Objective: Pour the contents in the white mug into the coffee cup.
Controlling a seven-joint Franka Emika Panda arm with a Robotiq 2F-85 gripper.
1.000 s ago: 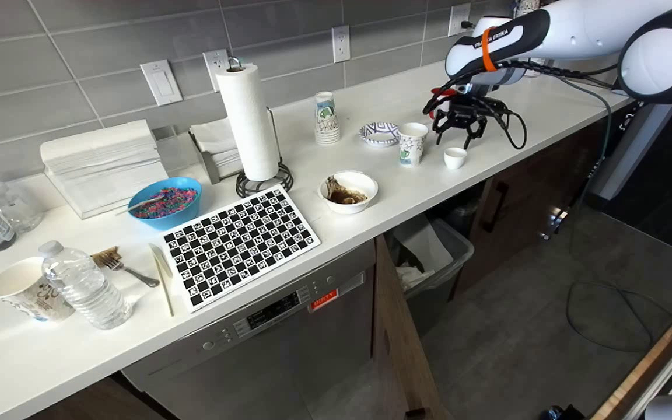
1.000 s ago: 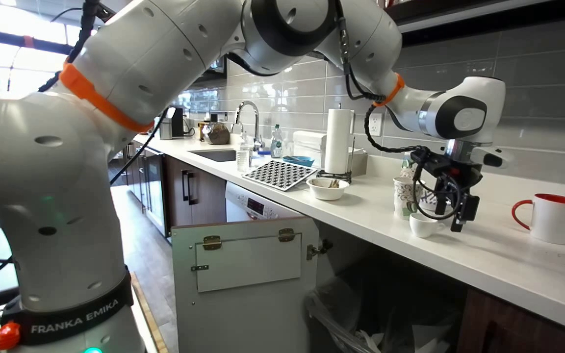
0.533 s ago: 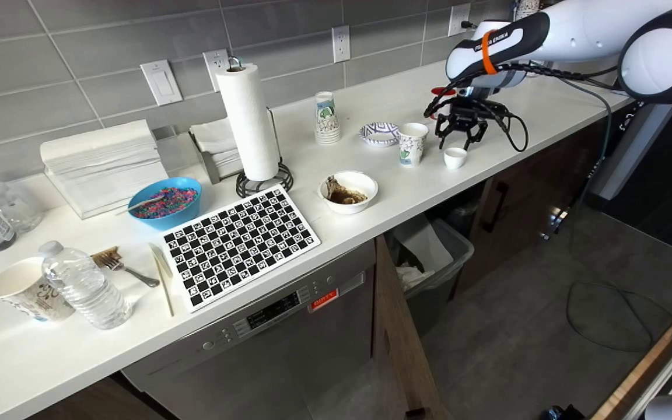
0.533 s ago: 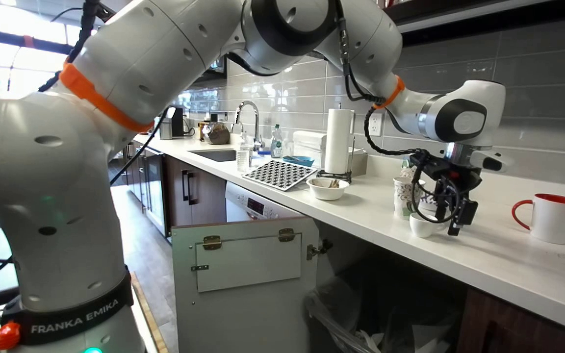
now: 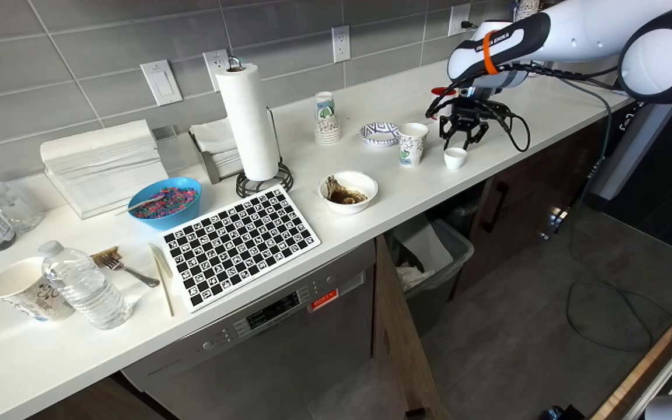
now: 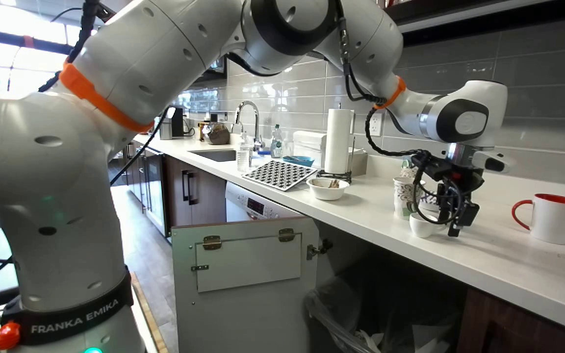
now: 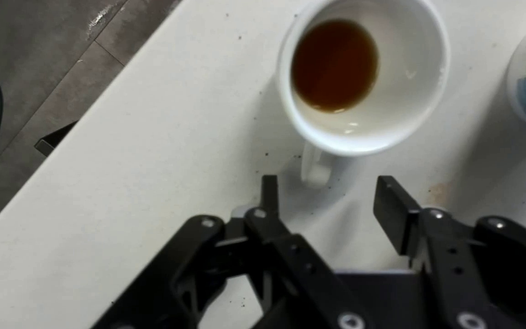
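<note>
Small, short, plain white ceramic-looking mug (image 7: 404, 91) upright on the smooth white countertop (image 7: 153, 151), close to its near edge; dark brown liquid (image 7: 334, 66) pooled in the bottom, as the wrist view shows; stubby white handle (image 7: 315, 171) pointing toward the gripper.

Black two-fingered mechanical gripper (image 7: 326, 196) low over the counter, fingers (image 7: 270, 196) parted with a wide gap between; the handle's end apart from both, bare counter showing on either side of it; in an exterior view the gripper stands just right of the small mug.

Taller mug, white outside, red inside, red-handled (image 6: 554, 220), upright, well to the right of the gripper; in an exterior view its red top (image 5: 443, 91) shows on the far side, the rest partly hidden.

Tall white paper cup with leafy print and green mark (image 5: 412, 146) just left of the small mug; white bowl with purple zigzag pattern (image 5: 365, 135) beyond it; stack of printed paper cups (image 5: 327, 125) farther left, toward the grey tiled wall (image 5: 289, 46).

Left stretch: round white bowl with brown contents (image 5: 345, 209); white paper towel roll (image 5: 248, 122) on a stand; flat black-and-white checkered board (image 5: 241, 248); round blue bowl of pink, blue and purple bits (image 5: 172, 220); clear plastic bottle (image 5: 88, 286), metal fork (image 5: 135, 274) near it.
</note>
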